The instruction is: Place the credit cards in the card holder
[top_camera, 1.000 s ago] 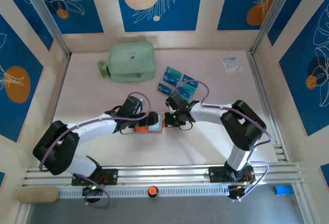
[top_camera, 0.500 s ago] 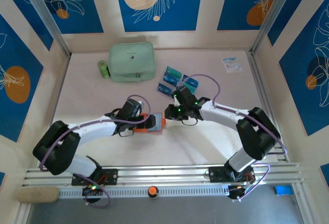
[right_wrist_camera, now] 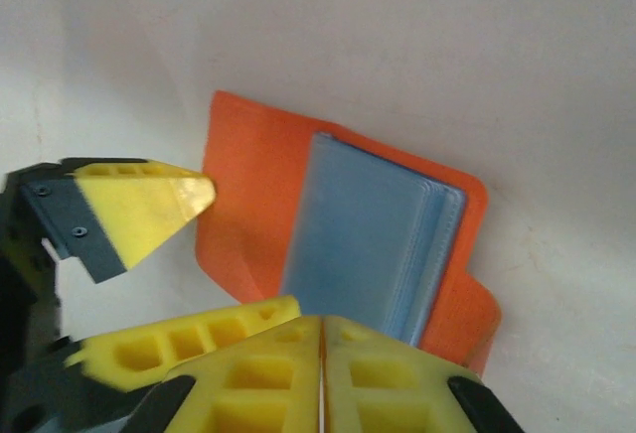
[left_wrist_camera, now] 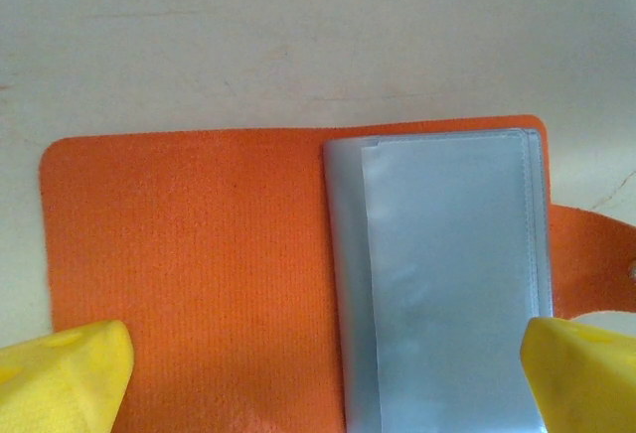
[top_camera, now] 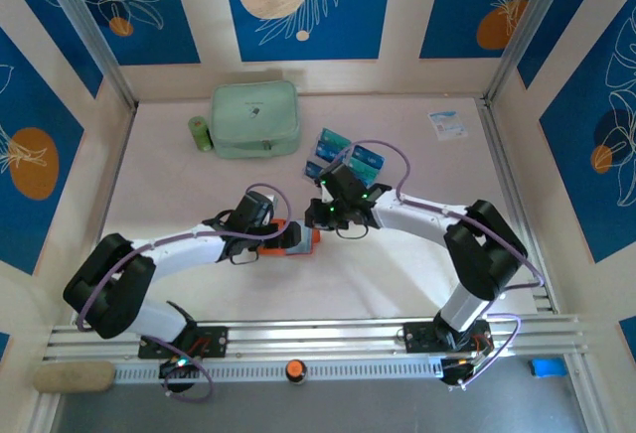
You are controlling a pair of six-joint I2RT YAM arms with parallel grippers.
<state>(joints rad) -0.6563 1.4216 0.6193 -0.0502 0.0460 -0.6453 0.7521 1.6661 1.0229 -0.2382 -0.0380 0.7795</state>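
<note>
The card holder lies open under my left gripper, which is spread wide and holds nothing, and my right gripper is shut and empty beside it, so I think I must next fetch one of the credit cards lying just behind.

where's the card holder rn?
Mid-table in the top view, the card holder lies open under the open left gripper, the shut right gripper close on its far-right side and the loose cards just beyond.
</note>
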